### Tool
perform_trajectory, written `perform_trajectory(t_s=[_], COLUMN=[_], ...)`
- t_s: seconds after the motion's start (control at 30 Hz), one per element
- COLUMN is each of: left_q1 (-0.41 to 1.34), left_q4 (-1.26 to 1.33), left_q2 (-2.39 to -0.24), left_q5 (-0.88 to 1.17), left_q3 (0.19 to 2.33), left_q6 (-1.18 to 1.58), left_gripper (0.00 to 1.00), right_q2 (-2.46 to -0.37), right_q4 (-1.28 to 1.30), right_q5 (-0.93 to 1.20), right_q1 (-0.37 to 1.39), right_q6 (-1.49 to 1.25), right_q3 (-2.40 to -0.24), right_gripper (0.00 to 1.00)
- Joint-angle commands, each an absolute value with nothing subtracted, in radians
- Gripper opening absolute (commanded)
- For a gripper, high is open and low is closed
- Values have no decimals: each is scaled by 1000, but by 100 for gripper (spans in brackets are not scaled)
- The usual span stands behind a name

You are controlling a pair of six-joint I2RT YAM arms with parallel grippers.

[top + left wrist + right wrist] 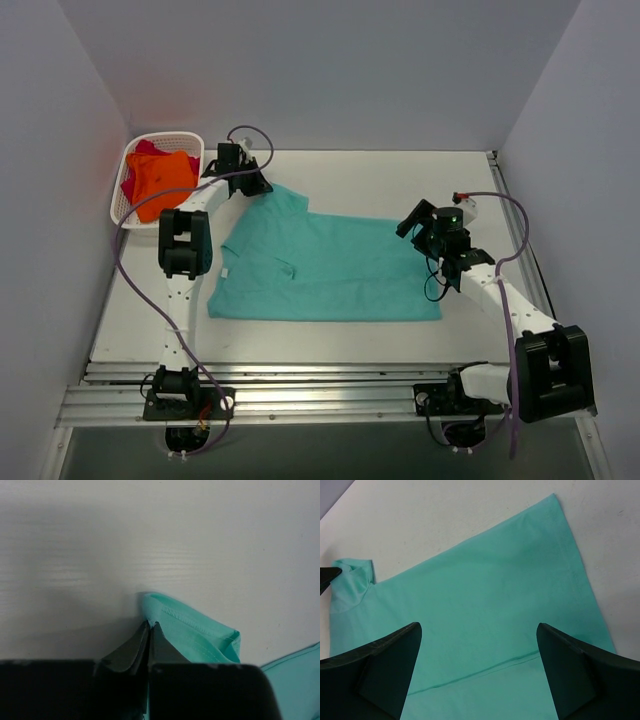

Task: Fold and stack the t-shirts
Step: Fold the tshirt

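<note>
The teal-green t-shirt (330, 268) lies spread flat in the middle of the table, with one sleeve (192, 627) reaching toward the far left. My left gripper (150, 625) is shut on that sleeve's hem at its tip, low over the table; from above, the left gripper (260, 184) sits at the shirt's far left corner. Over the shirt's right part hovers my right gripper (477, 626), open wide, only flat teal t-shirt (480, 585) between its fingers. In the top view the right gripper (411, 222) is near the shirt's right edge. The orange t-shirt (165, 180) and magenta-red t-shirt (130, 186) lie bunched in the basket.
A white lattice basket (166, 137) stands at the far left corner of the white table (400, 175). Grey walls close in the left, right and far sides. A metal rail (320, 390) holding both arm bases runs along the near edge.
</note>
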State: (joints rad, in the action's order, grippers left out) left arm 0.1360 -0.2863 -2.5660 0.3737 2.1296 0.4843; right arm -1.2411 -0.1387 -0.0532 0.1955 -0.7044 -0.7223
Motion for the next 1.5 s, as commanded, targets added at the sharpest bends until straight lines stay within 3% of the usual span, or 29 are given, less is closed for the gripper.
perform_trajectory(t_s=[0.0,0.4,0.9,1.07,1.47], left_q1=[141,149,149,150,153], left_q4=[-371,-333,-313,-314,-324], left_q2=[-2608,-2572,-2560,-2562,-2565], left_q5=[336,302,301,299,290], left_q3=[2166,2111,2088,2091,2097], left_q6=[469,459,460,460,456], left_gripper=[2,2,2,2,2], right_q2=[-1259,-1564,-1922,-1944,-1977], right_q4=[-160,-195,-227,-250,-267], right_q5=[-95,-176,-180,-161,-160], right_q1=[189,104,5,31,89], right_q6=[-693,-759,-747,-756,-773], right_q3=[-724,-845,-1104,-1104,-1121], right_gripper=[95,97,88,82,56])
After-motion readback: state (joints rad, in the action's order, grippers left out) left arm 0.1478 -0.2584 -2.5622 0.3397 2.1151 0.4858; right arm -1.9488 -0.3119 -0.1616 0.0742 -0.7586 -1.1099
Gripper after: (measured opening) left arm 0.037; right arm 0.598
